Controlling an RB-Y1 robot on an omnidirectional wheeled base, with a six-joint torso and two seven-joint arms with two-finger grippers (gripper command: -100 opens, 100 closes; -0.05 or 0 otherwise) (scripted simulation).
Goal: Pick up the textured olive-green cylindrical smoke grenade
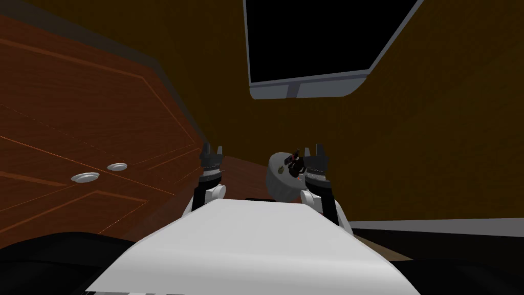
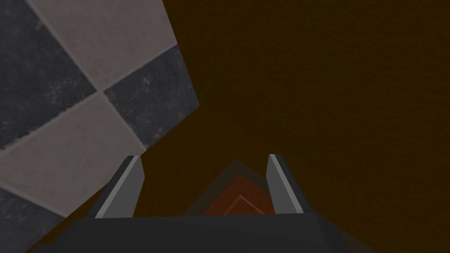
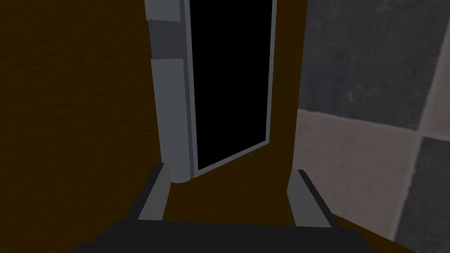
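reach step: left gripper (image 1: 212,149) and right gripper (image 1: 314,149) gape, empty. olive-green grenade (image 1: 280,178), lower centre, sits on a grey stand beside the right; next i'd swing onto it.

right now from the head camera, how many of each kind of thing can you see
olive-green grenade: 1
grey round stand: 1
brown cabinet: 1
round knobs: 2
grey frame: 1
left gripper and right gripper: 2
total: 8

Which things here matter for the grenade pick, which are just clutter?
Job: smoke grenade, olive-green, on the pale grey stand; right claw, open, beside it.
Clutter: wooden cabinet; its two round knobs; grey window frame around a black area; left claw, open.
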